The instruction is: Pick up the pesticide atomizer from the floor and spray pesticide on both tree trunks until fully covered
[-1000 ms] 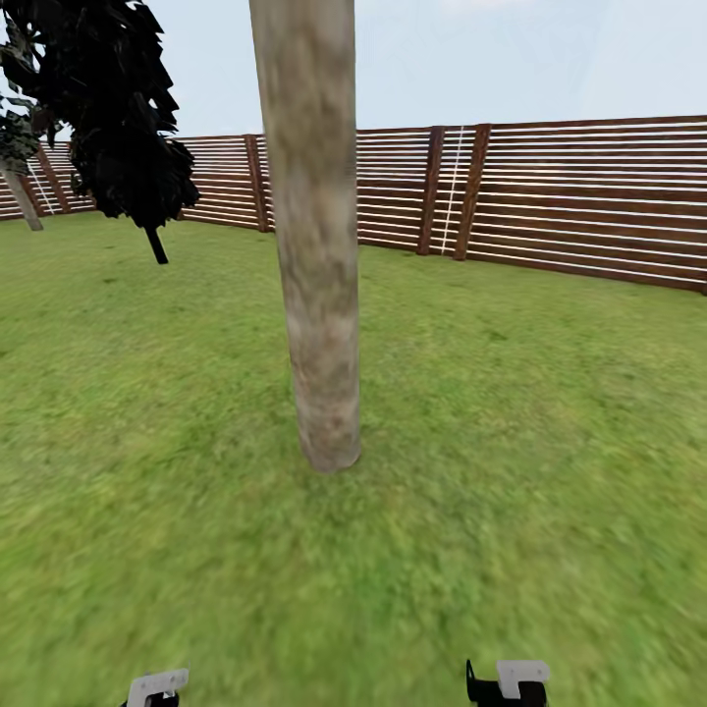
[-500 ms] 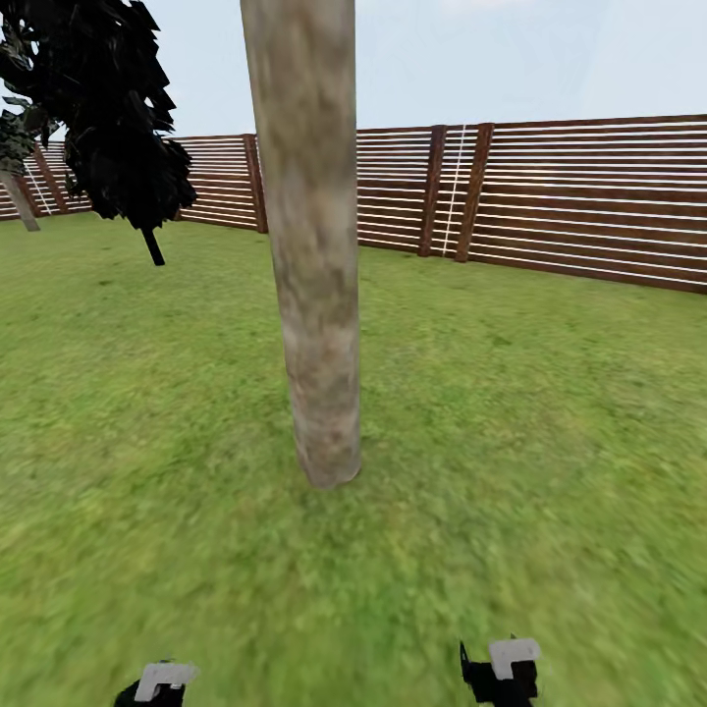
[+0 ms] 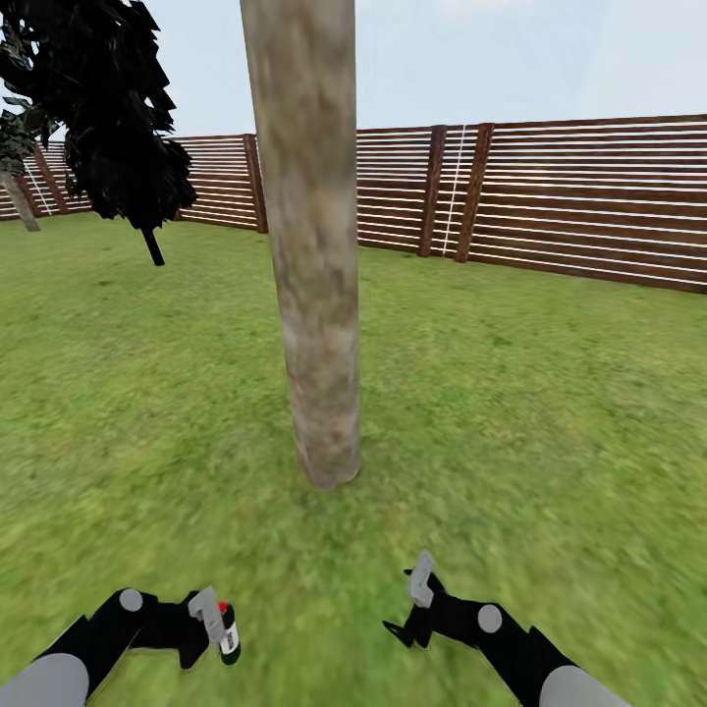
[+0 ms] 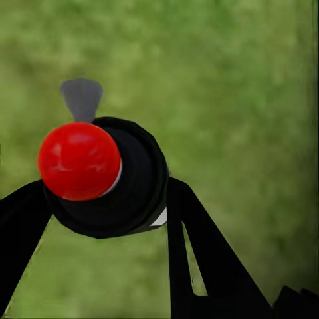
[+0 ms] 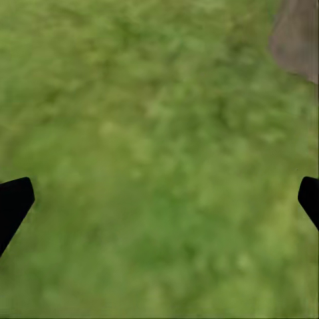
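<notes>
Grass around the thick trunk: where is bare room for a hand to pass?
Bare grass lies between the tree trunk and the fence, and on the trunk's other side toward the dark tree. Tighter low down: the left gripper holds the pesticide atomizer, and the right gripper is open.

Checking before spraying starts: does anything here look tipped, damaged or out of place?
Nothing stands out. The pesticide atomizer sits gripped in the left hand, the tree trunk stands upright, and the right hand is open over grass.

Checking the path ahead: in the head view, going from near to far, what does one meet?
Left gripper holding the pesticide atomizer → tree trunk base on the grass → dark narrow tree → brown slatted fence.
</notes>
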You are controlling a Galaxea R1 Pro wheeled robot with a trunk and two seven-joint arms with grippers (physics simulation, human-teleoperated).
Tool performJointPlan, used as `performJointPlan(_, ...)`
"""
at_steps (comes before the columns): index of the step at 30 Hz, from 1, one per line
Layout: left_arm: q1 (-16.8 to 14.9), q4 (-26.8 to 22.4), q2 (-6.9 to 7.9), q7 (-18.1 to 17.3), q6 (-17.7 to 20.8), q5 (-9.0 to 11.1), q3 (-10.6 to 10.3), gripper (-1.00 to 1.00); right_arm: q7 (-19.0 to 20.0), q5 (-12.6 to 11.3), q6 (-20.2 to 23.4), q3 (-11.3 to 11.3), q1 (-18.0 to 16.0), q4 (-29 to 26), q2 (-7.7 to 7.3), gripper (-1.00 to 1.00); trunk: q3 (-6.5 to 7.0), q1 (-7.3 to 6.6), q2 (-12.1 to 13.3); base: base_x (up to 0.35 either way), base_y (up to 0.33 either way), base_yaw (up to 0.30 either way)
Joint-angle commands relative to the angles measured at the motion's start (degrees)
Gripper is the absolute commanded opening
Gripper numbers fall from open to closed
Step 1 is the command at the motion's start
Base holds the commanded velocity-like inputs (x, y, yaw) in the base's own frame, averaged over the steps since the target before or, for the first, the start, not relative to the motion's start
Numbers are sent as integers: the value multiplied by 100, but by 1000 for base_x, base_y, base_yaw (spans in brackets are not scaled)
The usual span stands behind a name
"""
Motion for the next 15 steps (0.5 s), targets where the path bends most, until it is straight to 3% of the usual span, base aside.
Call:
performJointPlan(1,-94,-5,-37,-160,-40,-192,37,-100,223,64,-32,-4,-73,-31,-2,100,-6,-1,-2,0,0,0)
performJointPlan(3,-189,-19,-82,-423,27,-414,37,-100,520,64,-32,-1,-150,-57,-2,100,-6,-1,-2,0,0,0)
performJointPlan(8,-208,-48,-154,-565,48,-511,13,-100,735,64,-35,0,-165,-103,14,100,-6,-1,-2,0,0,0)
performJointPlan(11,-209,-45,-207,-570,69,-633,-309,-100,1239,66,-32,0,-169,-395,44,100,-6,-1,-2,0,0,0)
performJointPlan(15,-209,-45,-320,-571,92,-660,-411,-100,1426,72,-31,7,-170,-564,65,100,-6,-1,-2,0,0,0)
